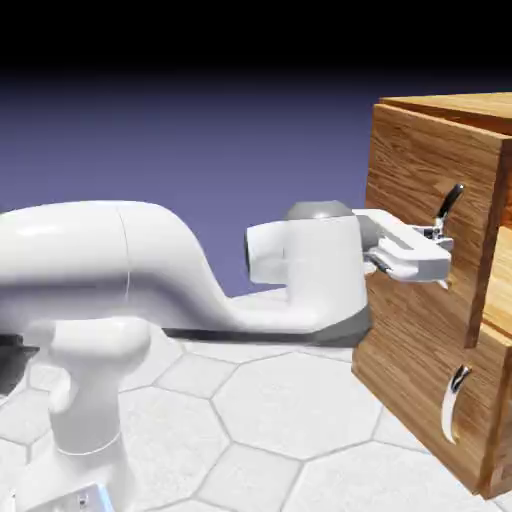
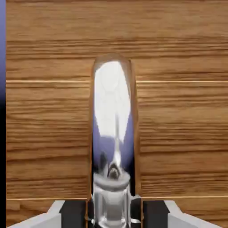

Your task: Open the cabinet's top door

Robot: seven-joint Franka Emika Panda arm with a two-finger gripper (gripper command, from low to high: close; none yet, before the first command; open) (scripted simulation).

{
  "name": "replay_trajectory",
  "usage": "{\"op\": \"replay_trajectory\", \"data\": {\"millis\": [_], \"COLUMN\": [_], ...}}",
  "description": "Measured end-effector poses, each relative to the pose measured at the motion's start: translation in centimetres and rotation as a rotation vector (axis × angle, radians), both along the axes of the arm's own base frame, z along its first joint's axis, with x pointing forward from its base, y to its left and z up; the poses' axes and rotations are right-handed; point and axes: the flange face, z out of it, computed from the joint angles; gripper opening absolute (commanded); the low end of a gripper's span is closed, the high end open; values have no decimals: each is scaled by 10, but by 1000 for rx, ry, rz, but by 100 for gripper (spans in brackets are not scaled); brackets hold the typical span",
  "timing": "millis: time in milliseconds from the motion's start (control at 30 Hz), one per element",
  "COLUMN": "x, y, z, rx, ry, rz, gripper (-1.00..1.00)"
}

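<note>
In the exterior view, there is a pale floor (image 1: pixel 295 400), which covers the lower part of the scene. It has large many-sided tiles, and between them lie smaller four-sided ones. The joints (image 1: pixel 213 419) are grey lines, and the surface of the tiles looks white with a light, uneven grain. Behind the floor stands a plain backdrop (image 1: pixel 200 150). It is blue-violet, and toward its top it becomes gradually darker, until it passes into a black area (image 1: pixel 200 35) along the upper edge. In the hand view, a narrow blue-violet strip (image 2: pixel 2 44) shows at the left edge, turning black lower down.
</note>
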Motion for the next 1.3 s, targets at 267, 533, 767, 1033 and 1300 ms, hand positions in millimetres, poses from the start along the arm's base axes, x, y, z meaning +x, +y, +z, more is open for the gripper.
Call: {"op": "replay_trajectory", "data": {"millis": [267,533,767,1033,1300], "x": [-47,-91,-117,-138,-152], "y": [39,91,136,185,242], "z": [0,0,0,0,0], "rx": [-3,-3,-3,-3,-2], "ry": [0,1,1,1,1], "rz": [-164,-349,-488,-634,-791], "gripper": [-100,-100,-100,-100,-100]}}
